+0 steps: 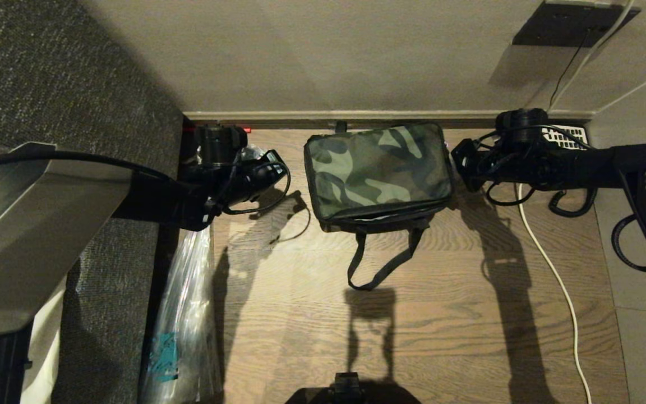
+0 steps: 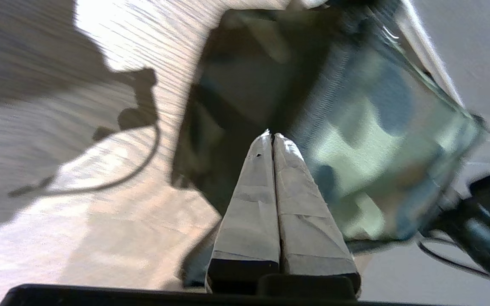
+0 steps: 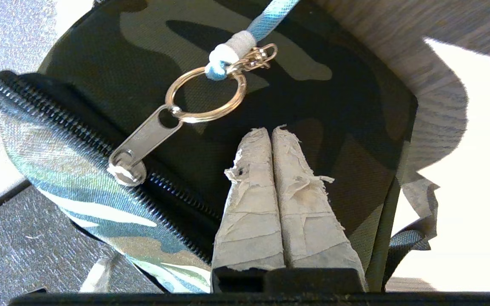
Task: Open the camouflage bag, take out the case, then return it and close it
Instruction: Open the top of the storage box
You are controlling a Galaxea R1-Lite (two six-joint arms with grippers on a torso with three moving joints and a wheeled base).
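So the camouflage bag (image 1: 378,168) sits zipped on the wood floor (image 1: 441,314) by the far wall, right between both arms. The left gripper (image 2: 272,135) hangs just left of it, jaws pressed together, empty. The right gripper (image 3: 269,129) is pinched closed too, just beside the bag's right end near the zipper pull (image 3: 145,140).

The camouflage bag (image 1: 378,170) lies closed on the wooden floor (image 1: 441,314); an arm flanks each side.

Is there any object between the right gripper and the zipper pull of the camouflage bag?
No. In the right wrist view the right gripper, shut, sits just beside the zipper pull on the camouflage bag, nothing between them.
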